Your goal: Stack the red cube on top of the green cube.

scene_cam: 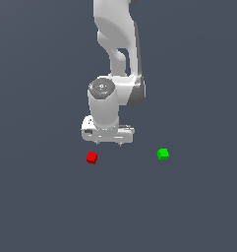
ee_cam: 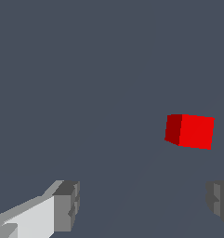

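1. Exterior view: the arm hangs over the dark floor with its gripper pointing down, fingertips well above the surface. The red cube sits on the floor just beside and below the gripper, toward the exterior view's left. The green cube lies well apart, toward the exterior view's right. Nothing is stacked yet.

2. Wrist view: two grey fingers stand wide apart with bare floor between them, holding nothing. The red cube rests beyond the fingers, nearer one of them, not yet between them.

3. Handling, as I judge it: a tiny, rigid, light block, flat-sided, so nothing to crush. Centre the gripper over it, come down, and pinch two opposite flat faces squarely. An off-centre grip could twist it and spoil the placement on the equally tiny green cube.
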Controlling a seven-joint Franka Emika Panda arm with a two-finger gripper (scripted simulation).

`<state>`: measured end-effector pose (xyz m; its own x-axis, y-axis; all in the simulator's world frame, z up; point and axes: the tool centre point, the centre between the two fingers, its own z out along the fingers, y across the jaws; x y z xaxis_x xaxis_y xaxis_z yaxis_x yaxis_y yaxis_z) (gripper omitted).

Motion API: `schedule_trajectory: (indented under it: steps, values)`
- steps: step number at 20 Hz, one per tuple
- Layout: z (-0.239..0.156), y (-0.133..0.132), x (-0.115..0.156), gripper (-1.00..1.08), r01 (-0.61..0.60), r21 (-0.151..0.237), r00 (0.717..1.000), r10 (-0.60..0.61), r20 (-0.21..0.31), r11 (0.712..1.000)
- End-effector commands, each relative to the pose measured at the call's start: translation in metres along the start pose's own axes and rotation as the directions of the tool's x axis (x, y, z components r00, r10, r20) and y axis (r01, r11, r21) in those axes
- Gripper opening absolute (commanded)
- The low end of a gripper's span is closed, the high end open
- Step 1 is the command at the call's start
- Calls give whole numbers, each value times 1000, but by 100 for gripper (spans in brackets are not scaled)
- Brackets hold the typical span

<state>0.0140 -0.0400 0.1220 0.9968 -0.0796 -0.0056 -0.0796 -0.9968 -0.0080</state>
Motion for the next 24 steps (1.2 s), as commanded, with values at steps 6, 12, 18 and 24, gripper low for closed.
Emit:
schedule_trajectory:
  steps: [6,12,18,24]
  values:
    - [36,60,21,100,-80,-7,997,80,-4,997]
    - [50,83,29,100,-111,-8,994,111,-6,994]
    - [51,86,29,100,-116,-8,993,116,-6,993]
    - [65,86,29,100,-116,-8,993,116,-6,993]
